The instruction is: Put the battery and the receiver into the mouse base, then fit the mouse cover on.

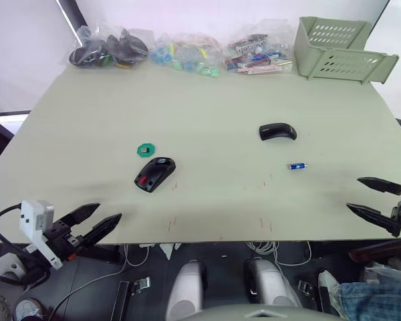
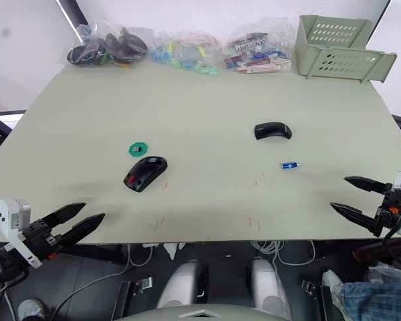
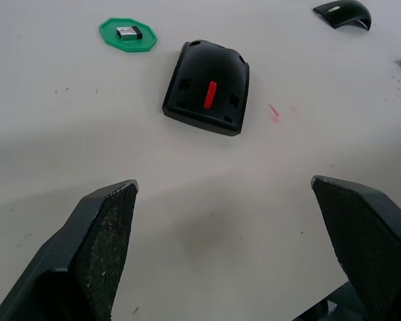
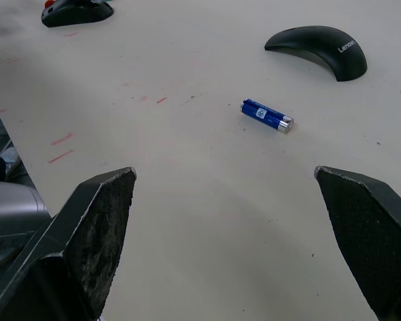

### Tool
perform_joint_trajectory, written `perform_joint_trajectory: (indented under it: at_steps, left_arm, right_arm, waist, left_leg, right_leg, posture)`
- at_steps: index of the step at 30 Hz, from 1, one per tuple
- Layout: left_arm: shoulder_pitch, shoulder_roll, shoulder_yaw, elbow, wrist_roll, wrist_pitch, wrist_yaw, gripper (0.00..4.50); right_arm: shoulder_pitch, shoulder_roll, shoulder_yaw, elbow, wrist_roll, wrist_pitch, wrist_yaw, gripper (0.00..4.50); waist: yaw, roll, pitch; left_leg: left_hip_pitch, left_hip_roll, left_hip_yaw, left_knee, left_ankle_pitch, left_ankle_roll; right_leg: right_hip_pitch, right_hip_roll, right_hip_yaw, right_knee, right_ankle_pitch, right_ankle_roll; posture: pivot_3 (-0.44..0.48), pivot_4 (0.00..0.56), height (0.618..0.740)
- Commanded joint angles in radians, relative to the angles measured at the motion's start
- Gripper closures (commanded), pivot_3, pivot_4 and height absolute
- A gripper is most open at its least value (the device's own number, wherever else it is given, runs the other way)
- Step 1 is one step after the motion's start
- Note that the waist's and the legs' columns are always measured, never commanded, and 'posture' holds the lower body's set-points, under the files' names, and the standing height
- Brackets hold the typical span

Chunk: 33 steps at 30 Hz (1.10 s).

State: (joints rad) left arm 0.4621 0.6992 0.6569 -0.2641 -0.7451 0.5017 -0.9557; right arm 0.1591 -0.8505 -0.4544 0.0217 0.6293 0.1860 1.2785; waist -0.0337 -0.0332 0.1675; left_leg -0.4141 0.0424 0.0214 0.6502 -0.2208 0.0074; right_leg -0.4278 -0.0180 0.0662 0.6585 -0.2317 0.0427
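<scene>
The black mouse base (image 1: pixel 155 174) with a red patch inside lies left of the table's centre. Just behind it, the small silvery receiver (image 3: pixel 128 31) rests on a green octagonal disc (image 1: pixel 146 148). The glossy black mouse cover (image 1: pixel 277 131) lies right of centre, and the blue battery (image 1: pixel 297 166) lies nearer the front from it. My left gripper (image 1: pixel 92 223) hangs open at the front left edge, well short of the base. My right gripper (image 1: pixel 375 198) is open at the front right edge, to the right of the battery. Both are empty.
Along the table's far edge lie clear bags of parts (image 1: pixel 110 48) and more bags (image 1: pixel 257 47). A pale green slotted basket (image 1: pixel 341 50) stands at the far right corner. Red pen marks (image 1: pixel 264 224) dot the front of the table (image 1: pixel 207 100).
</scene>
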Motion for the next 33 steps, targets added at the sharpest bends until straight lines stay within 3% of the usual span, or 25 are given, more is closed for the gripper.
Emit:
perform_joint_trajectory:
  at_steps: [1,8,11,14,18,26,33]
  left_arm:
    - [-0.021,0.019,0.005,-0.021,-0.004,-0.005,-0.006,0.09]
    - [-0.101,0.050,-0.021,-0.043,0.009,-0.033,-0.035,0.09]
    - [-0.145,0.077,-0.062,-0.090,0.070,0.023,0.079,0.09]
    - [-0.201,0.105,-0.089,-0.117,0.054,0.113,0.146,0.09]
    - [-0.295,0.192,-0.215,-0.115,0.090,0.230,0.181,0.09]
    - [-0.540,0.200,-0.372,-0.041,0.163,0.307,0.278,0.09]
    - [-0.701,0.217,-0.512,0.081,0.252,0.304,0.237,0.09]
  right_arm:
    - [-0.013,0.007,-0.041,-0.050,0.037,0.005,-0.006,0.00]
    - [-0.083,0.040,0.013,-0.200,0.122,0.078,-0.019,0.00]
    - [-0.101,0.040,0.037,-0.289,0.168,0.103,0.001,0.00]
    - [-0.104,0.044,0.053,-0.344,0.183,0.110,0.000,0.00]
    - [-0.068,0.036,0.056,-0.434,0.214,0.137,0.009,0.00]
    - [-0.028,0.079,0.075,-0.557,0.229,0.149,-0.068,0.00]
    - [0.033,0.105,0.060,-0.626,0.228,0.137,-0.105,0.00]
  waist:
    - [0.000,0.000,0.000]
    - [0.000,0.000,0.000]
    - [0.002,0.000,0.000]
    - [0.009,0.000,0.000]
    - [0.018,0.000,0.000]
    - [0.021,0.000,0.000]
    - [0.021,0.000,0.000]
  left_leg:
    - [0.000,0.000,0.000,0.000,0.000,0.000]
    - [0.000,0.000,0.000,0.000,0.000,0.000]
    - [0.000,0.000,0.000,0.000,0.000,0.000]
    - [0.000,0.000,-0.001,0.000,0.000,0.000]
    - [0.000,0.000,-0.001,0.001,0.000,0.000]
    - [0.000,0.000,-0.001,0.001,0.000,0.000]
    - [0.000,-0.001,-0.001,0.001,0.000,0.000]
  right_leg:
    - [0.000,0.000,0.000,0.000,0.000,0.000]
    - [0.000,0.000,0.000,0.000,0.000,0.000]
    - [0.000,0.000,0.000,0.000,0.000,0.000]
    - [0.000,0.000,0.000,0.001,0.000,0.000]
    - [0.000,0.000,-0.001,0.001,0.000,0.000]
    - [0.000,0.001,-0.001,0.002,0.000,0.000]
    - [0.000,0.001,-0.001,0.002,0.000,0.001]
  posture:
    - [0.000,0.150,0.740]
    - [0.000,0.150,0.740]
    - [0.000,0.150,0.740]
    - [0.000,0.150,0.740]
    - [0.000,0.150,0.740]
    - [0.000,0.150,0.740]
    - [0.000,0.150,0.740]
